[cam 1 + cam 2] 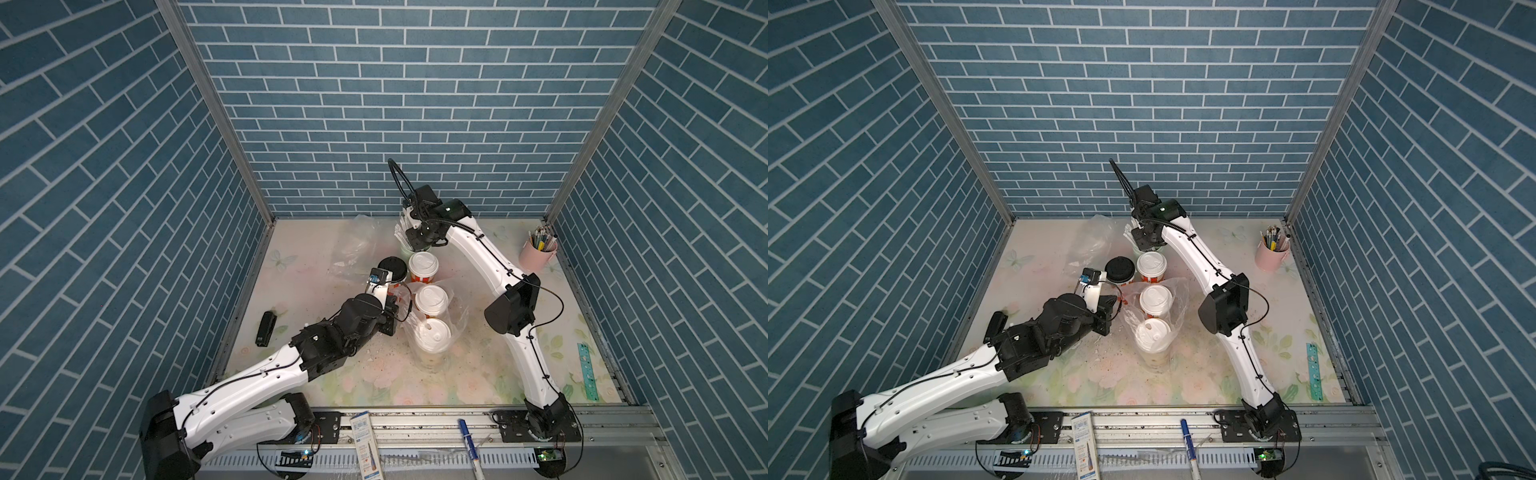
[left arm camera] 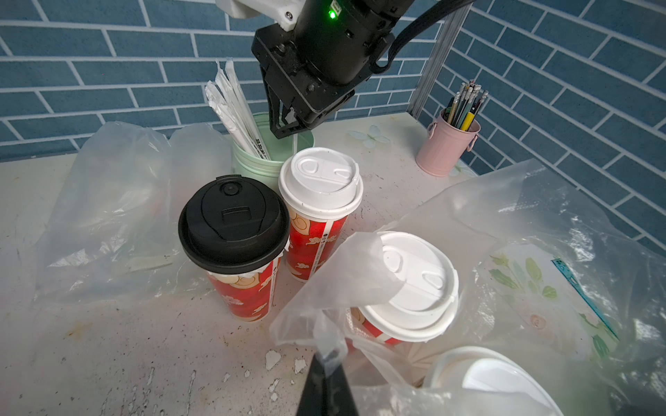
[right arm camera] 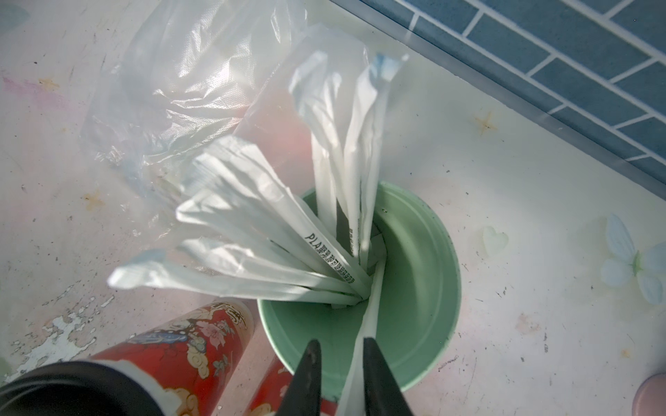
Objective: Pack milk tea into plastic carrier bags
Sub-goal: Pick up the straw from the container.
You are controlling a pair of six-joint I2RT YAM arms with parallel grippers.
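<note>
Bagging half done: left pincer [image 2: 325, 364] clamped on the rim of the open bag [image 2: 540, 223], two white-lidded cups [image 1: 431, 298] inside, centre. Red cups [image 1: 392, 268] wait just beyond; spare bag [image 1: 353, 245] far left. Right pincer [image 3: 340, 356], jaws slightly apart, straddles a straw [image 3: 360, 342] in the mint cup [image 3: 414, 288]. Next, probably: pinch, lift straight.

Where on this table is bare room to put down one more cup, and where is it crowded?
Bare: the front strip between the bagged cups and the table edge; the right side between the right arm, pink pen cup and teal ruler. Crowded: the middle, where red cups, mint-green straw cup and flat plastic bag stand close.
</note>
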